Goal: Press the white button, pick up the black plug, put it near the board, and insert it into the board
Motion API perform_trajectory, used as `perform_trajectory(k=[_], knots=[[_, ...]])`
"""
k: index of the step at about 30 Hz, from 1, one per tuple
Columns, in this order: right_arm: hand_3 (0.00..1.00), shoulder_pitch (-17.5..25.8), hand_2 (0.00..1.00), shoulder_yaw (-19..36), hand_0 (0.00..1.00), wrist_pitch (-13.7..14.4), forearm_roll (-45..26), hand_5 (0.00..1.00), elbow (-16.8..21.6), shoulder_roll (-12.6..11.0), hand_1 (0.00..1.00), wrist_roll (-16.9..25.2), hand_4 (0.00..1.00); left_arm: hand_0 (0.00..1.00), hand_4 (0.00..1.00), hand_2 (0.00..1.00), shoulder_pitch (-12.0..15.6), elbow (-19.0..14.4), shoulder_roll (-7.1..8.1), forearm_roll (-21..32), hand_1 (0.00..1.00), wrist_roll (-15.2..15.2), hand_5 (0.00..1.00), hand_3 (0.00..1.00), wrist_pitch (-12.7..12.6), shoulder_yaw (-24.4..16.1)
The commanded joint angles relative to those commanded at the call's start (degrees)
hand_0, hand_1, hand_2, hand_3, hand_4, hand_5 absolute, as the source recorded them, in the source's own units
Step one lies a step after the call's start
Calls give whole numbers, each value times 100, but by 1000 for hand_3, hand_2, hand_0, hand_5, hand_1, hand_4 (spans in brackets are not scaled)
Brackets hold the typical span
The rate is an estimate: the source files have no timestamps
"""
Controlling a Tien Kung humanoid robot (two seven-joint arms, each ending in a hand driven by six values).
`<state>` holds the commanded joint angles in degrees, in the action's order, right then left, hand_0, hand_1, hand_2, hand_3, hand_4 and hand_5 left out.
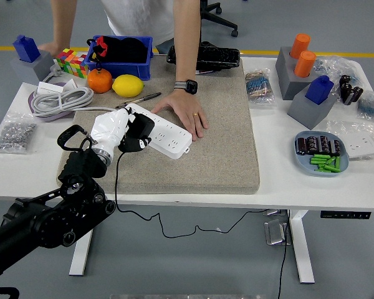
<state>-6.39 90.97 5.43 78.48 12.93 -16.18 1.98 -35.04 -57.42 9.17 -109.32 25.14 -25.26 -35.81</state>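
On the white worktop [280, 168] lies a beige mat [218, 143], and on it the white board [159, 131], steadied at its far end by a person's hand [186, 112]. The left hand [112, 132] has its fingers wrapped around the black plug [137, 132], held over the board's near end; whether it touches the board is unclear.

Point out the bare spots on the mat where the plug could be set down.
Free: the beige felt mat right of the white power strip and the person's hand, and its near strip. Crowded: the left end, where the left robot hand holds the black plug over the strip.
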Motion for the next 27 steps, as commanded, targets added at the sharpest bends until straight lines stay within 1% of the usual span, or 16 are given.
perform_trajectory(k=[4,13,20,27], knots=[[572,-13,587,-25,686,3,-18,323,-4,-13,594,2,628,279,671,341,-225,174,-53,107,297,-28,2,575,5,194],[572,-24,585,-74,686,-2,-29,316,-12,-35,595,1,622,277,672,341,-493,555,-151,255,297,-30,2,576,69,454],[573,-18,586,-116,685,-7,-44,314,-9,-42,595,1,622,278,675,341,-575,787,-179,327,298,-17,2,576,107,595],[572,-17,585,-122,685,-7,-51,313,-7,-45,594,4,621,276,676,342,-592,884,-192,367,298,-18,2,576,116,636]])
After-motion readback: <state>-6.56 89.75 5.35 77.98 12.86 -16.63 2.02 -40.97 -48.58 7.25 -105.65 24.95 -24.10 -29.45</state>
